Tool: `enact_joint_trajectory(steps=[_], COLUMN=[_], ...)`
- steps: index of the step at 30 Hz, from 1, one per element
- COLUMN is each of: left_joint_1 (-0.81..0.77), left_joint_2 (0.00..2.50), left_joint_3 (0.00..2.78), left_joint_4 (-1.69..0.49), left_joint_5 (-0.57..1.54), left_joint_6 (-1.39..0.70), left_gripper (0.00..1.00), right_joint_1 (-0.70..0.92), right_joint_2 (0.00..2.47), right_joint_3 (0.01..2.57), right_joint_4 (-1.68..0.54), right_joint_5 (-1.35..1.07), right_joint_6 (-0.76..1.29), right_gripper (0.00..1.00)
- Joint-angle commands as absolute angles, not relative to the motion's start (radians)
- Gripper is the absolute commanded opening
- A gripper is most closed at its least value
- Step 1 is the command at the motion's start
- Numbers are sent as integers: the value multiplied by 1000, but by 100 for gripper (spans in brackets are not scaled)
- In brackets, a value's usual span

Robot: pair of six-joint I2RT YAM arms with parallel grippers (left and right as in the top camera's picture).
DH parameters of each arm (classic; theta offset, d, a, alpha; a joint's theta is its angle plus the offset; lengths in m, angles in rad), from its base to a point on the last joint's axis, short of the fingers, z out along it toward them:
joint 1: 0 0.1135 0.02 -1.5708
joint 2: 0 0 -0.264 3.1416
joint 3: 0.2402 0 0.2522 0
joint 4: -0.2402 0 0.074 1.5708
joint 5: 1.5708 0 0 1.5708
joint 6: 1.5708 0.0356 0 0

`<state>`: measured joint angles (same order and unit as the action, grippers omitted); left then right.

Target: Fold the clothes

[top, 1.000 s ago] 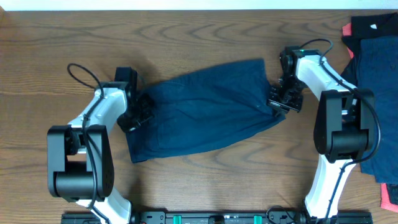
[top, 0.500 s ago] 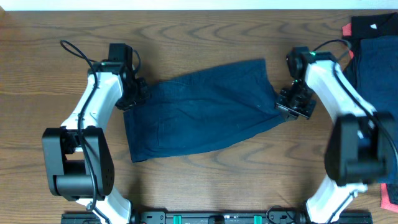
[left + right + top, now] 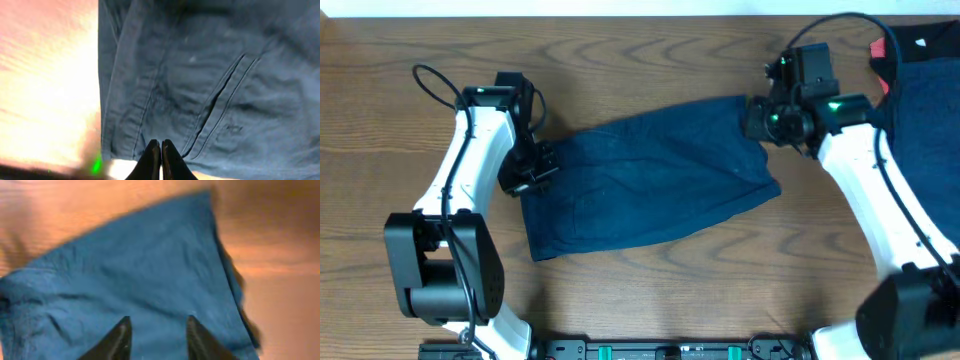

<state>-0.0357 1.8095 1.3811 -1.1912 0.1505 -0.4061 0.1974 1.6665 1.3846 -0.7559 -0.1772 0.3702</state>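
Note:
A folded navy-blue garment (image 3: 650, 180) lies flat across the middle of the table, one of the clothes. My left gripper (image 3: 530, 172) is at its left edge. In the left wrist view it (image 3: 161, 149) is shut, tips pressed together over the hem (image 3: 150, 125) with no cloth visibly pinched. My right gripper (image 3: 752, 118) hovers at the garment's far right corner. In the right wrist view its fingers (image 3: 125, 326) stand apart, open above the blue cloth (image 3: 140, 275), holding nothing.
More clothes are piled at the table's right edge: a navy piece (image 3: 932, 130), a black piece with a small white label (image 3: 920, 40) and red cloth (image 3: 877, 48). Another red bit (image 3: 948, 320) shows at the near right. Bare wood (image 3: 640, 60) surrounds the garment.
My right gripper let go of the garment's near right corner, opened, and moved back to its far right corner. My left gripper rose above the left edge, still shut.

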Motion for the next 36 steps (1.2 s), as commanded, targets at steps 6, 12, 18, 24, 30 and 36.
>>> enact_joint_trajectory(steps=[6, 12, 18, 24, 30, 36], left_joint_1=[-63, -62, -62, -62, -62, -62], left_joint_2=[1790, 1790, 1791, 1793, 1794, 1794], left_joint_3=[1176, 1065, 1057, 1057, 1056, 1056], left_joint_4=[-1119, -994, -903, -825, -784, -707], left_joint_5=[150, 150, 150, 150, 150, 149], left_joint_6=[-482, -492, -491, -465, -459, -400], left_gripper=[6, 6, 6, 6, 6, 6], right_joint_1=[210, 207, 190, 170, 157, 135], right_joint_2=[1883, 1988, 2003, 2017, 2064, 2082], right_joint_3=[1378, 1379, 1378, 1377, 1364, 1340], right_joint_4=[-606, -598, -690, -791, -783, -812], right_joint_5=[-353, -395, -288, -163, -160, -108], right_joint_6=[286, 303, 344, 309, 309, 372], right_gripper=[36, 21, 6, 1, 1, 1])
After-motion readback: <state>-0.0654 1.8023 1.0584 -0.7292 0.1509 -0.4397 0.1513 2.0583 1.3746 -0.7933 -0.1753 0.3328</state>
